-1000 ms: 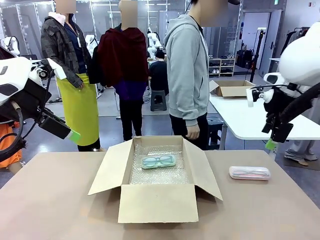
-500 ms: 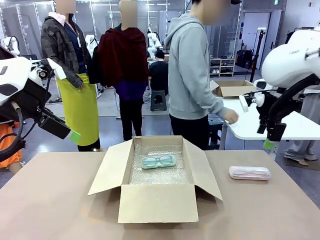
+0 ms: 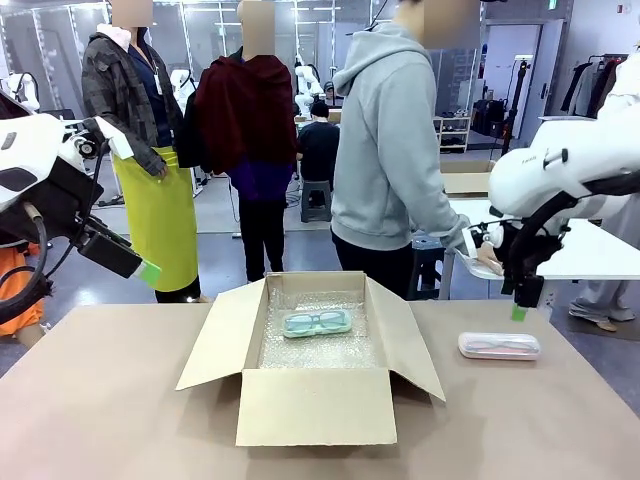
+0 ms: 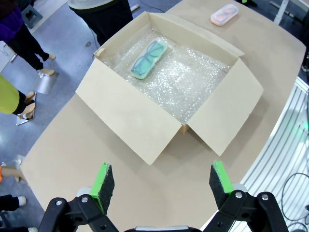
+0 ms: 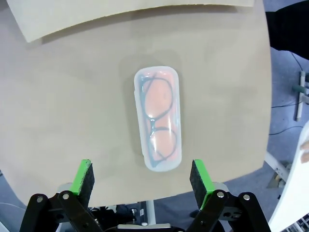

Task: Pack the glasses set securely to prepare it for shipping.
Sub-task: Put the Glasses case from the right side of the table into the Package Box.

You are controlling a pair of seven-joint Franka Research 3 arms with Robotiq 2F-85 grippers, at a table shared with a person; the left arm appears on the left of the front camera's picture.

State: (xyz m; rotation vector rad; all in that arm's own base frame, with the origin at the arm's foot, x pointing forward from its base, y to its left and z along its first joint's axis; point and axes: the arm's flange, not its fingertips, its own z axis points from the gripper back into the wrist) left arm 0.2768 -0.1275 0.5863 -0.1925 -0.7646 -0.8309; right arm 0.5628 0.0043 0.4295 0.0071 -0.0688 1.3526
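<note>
Case 2 of 2 awaits packing: the right jaws hang wide open and empty just above the pink case (image 3: 499, 346), which lies flat on the bare worktop (image 3: 110, 400) to the right of the open cardboard box (image 3: 315, 408); the teal-green case (image 3: 317, 323) already rests inside that box on a bubble-wrap lining (image 3: 322, 352), towards its far wall. Seen from the right wrist, the pink case sits centred between the 2 green pads (image 5: 84, 178), its long axis running away from the camera, so the jaws are lined up to close across its narrow width; pads and case are apart, nothing touching. The step in hand looks to be the pick-up of this case; done well, it calls for a straight descent with 1 pad either side of the case's middle, low enough to catch the side walls and not the rounded lid edge, then a gentle squeeze, since clear plastic of this kind is likely slick and may flex or skid; the lift should clear the box's raised right flap before the case goes down beside the teal-green one. The left jaws, also wide open and holding nothing, hover off the left of the box, well apart from both cases; a person in a grey hoodie (image 3: 385, 140) stands at the far side, turned away from the worktop.
</note>
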